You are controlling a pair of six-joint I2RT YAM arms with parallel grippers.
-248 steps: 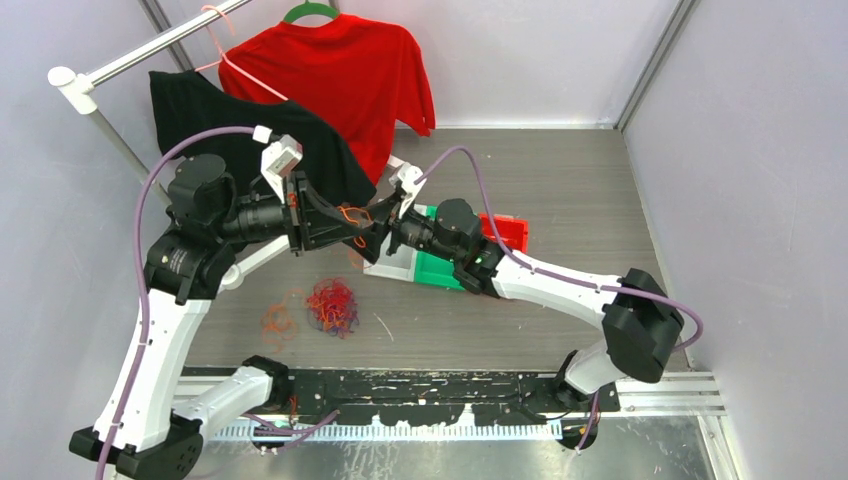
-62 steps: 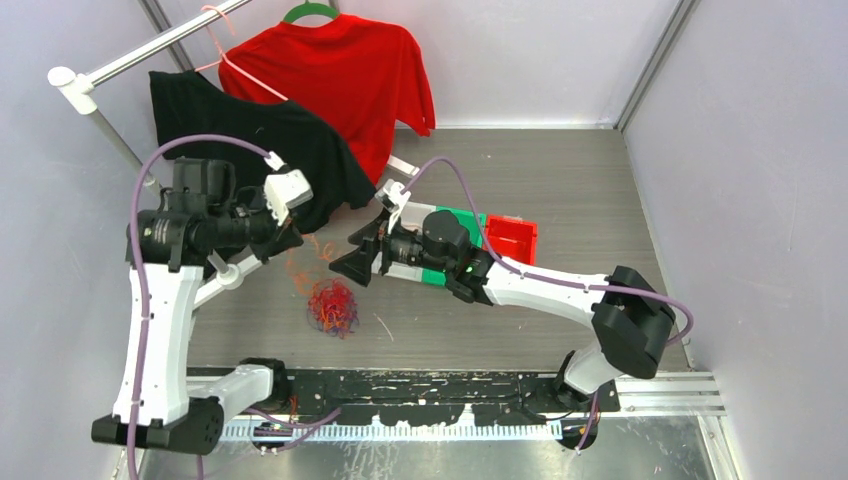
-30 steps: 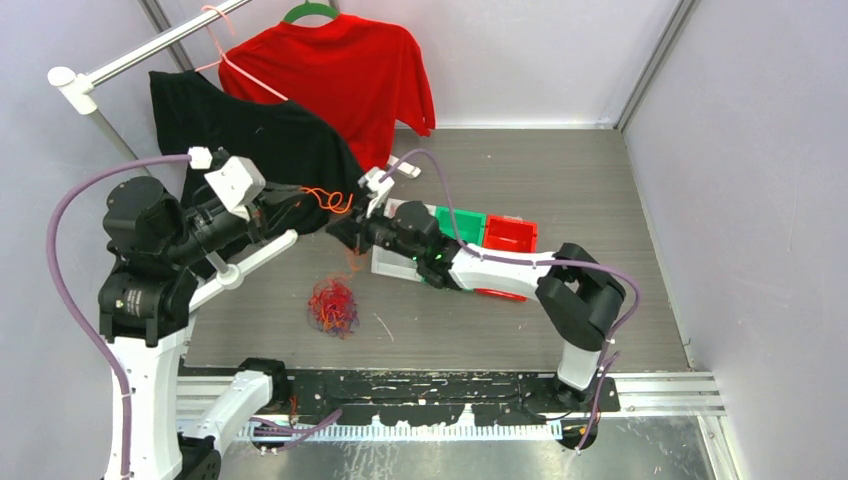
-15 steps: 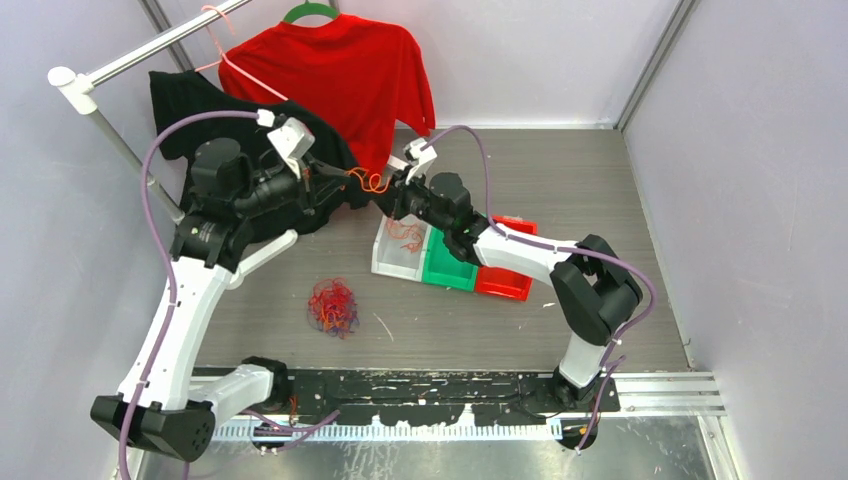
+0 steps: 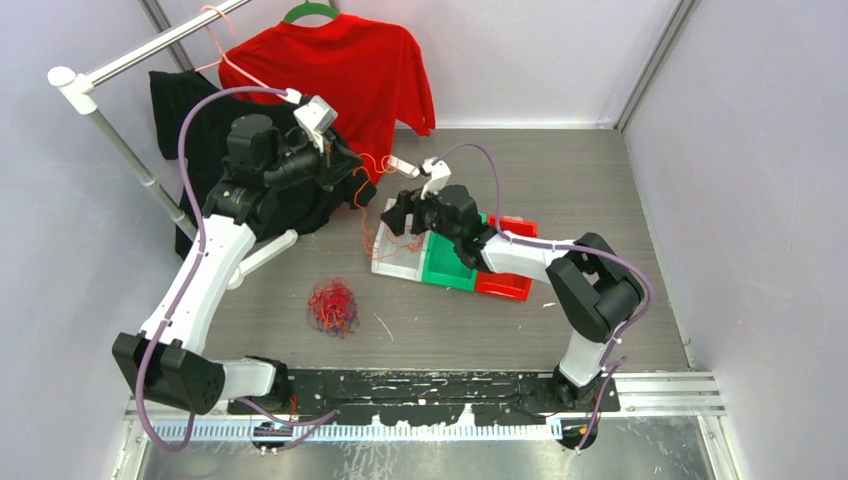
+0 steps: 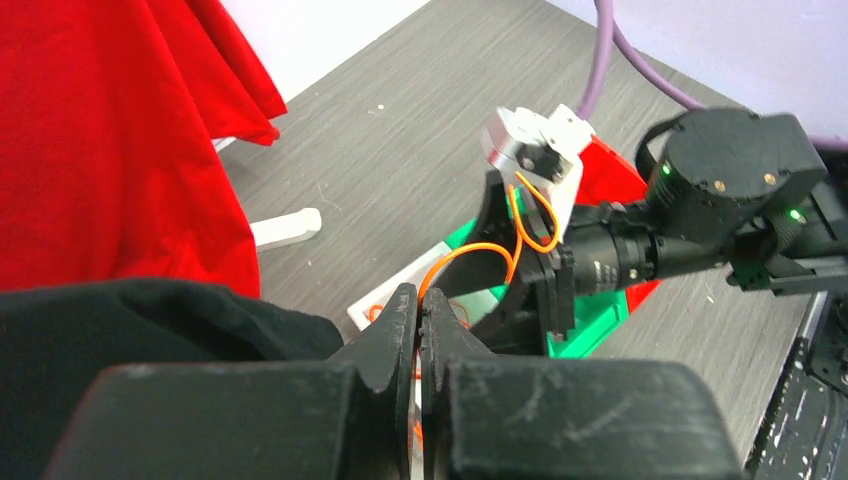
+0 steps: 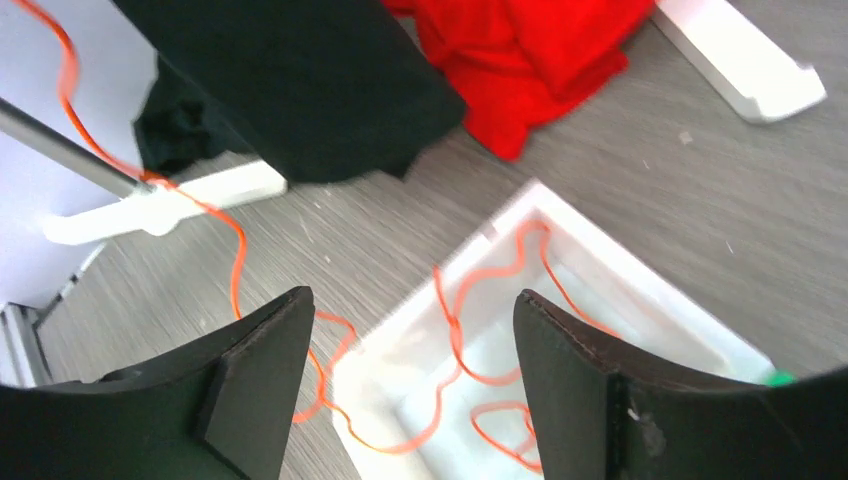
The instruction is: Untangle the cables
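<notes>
My left gripper (image 5: 350,172) is raised near the black shirt, shut on one thin orange cable (image 5: 366,205). In the left wrist view the jaws (image 6: 420,312) pinch that orange cable (image 6: 470,255), and a loop of it sticks out in front of the right arm's wrist camera housing (image 6: 535,150). The strand hangs down into the white bin (image 5: 385,265). My right gripper (image 5: 398,215) hovers over this bin, open and empty. In the right wrist view, orange cable (image 7: 455,330) curls inside the white bin (image 7: 640,270) between the spread fingers (image 7: 270,340). The mixed tangle of cables (image 5: 332,306) lies on the table.
A green bin (image 5: 445,268) and a red bin (image 5: 510,285) sit to the right of the white one. A red shirt (image 5: 340,70) and a black shirt (image 5: 200,110) hang on a rack (image 5: 120,150) at the back left. The white end of the rack's foot shows from under the red shirt.
My right gripper has opened and let go of the orange cable, then dropped over the white bin. The left arm has swung right with its end, and the strand now droops into the bin.
</notes>
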